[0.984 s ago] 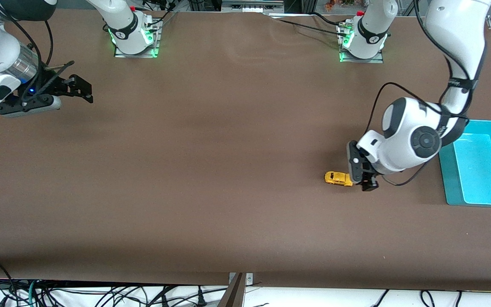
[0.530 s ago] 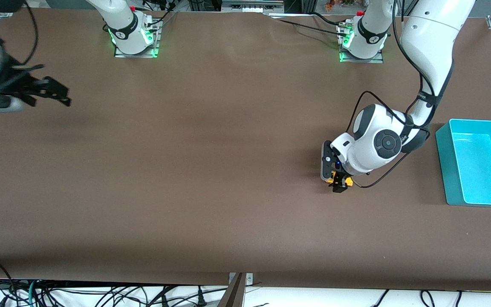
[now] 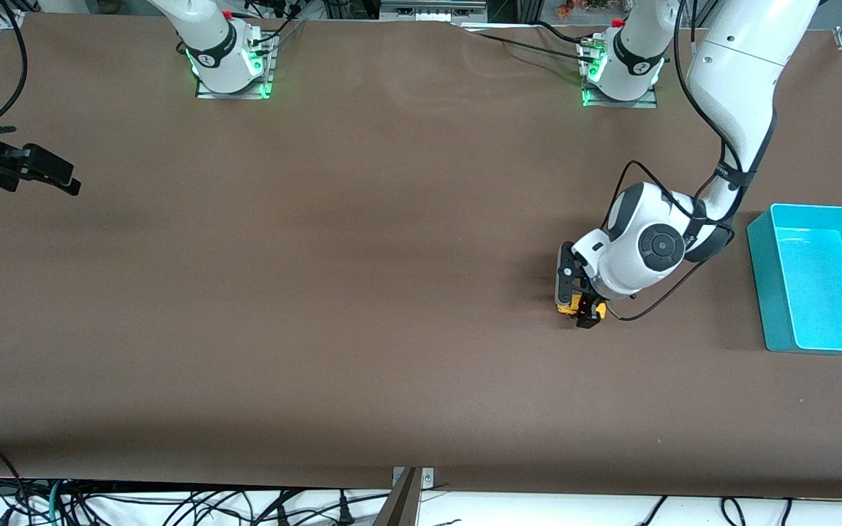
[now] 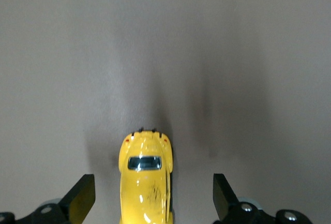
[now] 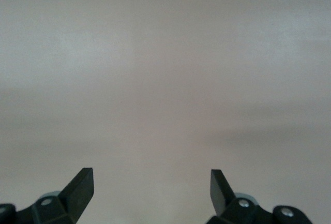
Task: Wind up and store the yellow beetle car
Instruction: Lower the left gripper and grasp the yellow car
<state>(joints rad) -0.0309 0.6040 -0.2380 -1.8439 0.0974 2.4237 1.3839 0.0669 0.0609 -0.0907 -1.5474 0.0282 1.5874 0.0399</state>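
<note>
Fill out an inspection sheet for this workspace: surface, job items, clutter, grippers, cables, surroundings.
Surface: brown mat-covered table, flat and bare across its middle.
Job's things: tiny bright yellow beetle toy car on its wheels on the mat, between the left gripper's fingers, not yet clamped; open teal plastic bin at the left arm's end of the table, nothing in it.
Clutter: nothing seen.
Grippers: left gripper low over the car, open, gaps on both sides; right gripper open over bare mat at the right arm's end, waiting.
Cables: black cable looping around the left arm's wrist; loose wires below the table edge.
Surroundings: two arm bases lit green.
</note>
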